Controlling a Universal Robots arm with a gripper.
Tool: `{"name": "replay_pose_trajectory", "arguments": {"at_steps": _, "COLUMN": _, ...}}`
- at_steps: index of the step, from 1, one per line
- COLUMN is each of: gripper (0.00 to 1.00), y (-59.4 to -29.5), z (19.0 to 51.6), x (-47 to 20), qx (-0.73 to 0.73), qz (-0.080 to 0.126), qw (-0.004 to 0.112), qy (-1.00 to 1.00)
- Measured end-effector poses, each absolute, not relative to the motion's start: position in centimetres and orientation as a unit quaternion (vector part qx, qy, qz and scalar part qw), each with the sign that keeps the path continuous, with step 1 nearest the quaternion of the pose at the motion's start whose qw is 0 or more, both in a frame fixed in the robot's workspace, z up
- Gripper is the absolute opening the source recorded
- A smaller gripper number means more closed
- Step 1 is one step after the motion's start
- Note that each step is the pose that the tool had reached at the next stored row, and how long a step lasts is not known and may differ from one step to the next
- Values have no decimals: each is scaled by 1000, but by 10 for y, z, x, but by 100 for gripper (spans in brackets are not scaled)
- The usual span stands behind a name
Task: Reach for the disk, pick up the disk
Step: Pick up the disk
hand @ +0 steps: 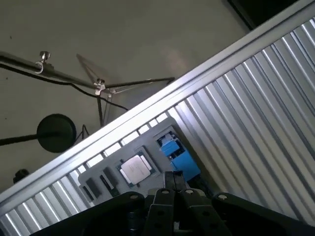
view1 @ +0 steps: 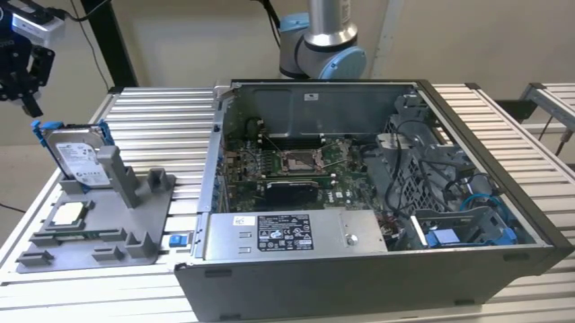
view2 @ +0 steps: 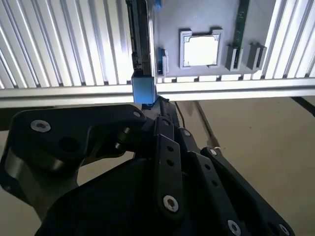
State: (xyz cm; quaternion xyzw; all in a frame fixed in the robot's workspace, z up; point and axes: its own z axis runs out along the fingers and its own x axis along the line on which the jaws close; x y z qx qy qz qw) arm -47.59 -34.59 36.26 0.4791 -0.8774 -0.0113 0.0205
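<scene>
Over at the exterior view's left, the gripper (view1: 31, 101) hung tip-down above the disk (view1: 77, 158) and clear of it. The disk stood on edge in a grey fixture (view1: 134, 215) on the slatted table (view1: 166, 128). From the second wrist view, the gripper (view2: 161, 105) had its fingers (view2: 166, 147) pressed together, aimed at the disk (view2: 140, 44) seen edge-on. From the first wrist view, the closed tips (hand: 167, 181) sat apart from the disk's blue bracket (hand: 179, 157).

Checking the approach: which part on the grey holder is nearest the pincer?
The disk, standing upright in its blue bracket, with the pincer close above it; the square chip lies flat, farther off.
</scene>
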Motion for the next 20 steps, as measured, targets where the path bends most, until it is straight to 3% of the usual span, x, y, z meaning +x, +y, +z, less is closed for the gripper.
{"name": "replay_pose_trajectory", "arguments": {"at_steps": 20, "gripper": 0, "y": -346, "z": 362, "x": -476, "qx": 543, "qz": -7, "qw": 18, "qy": -840}}
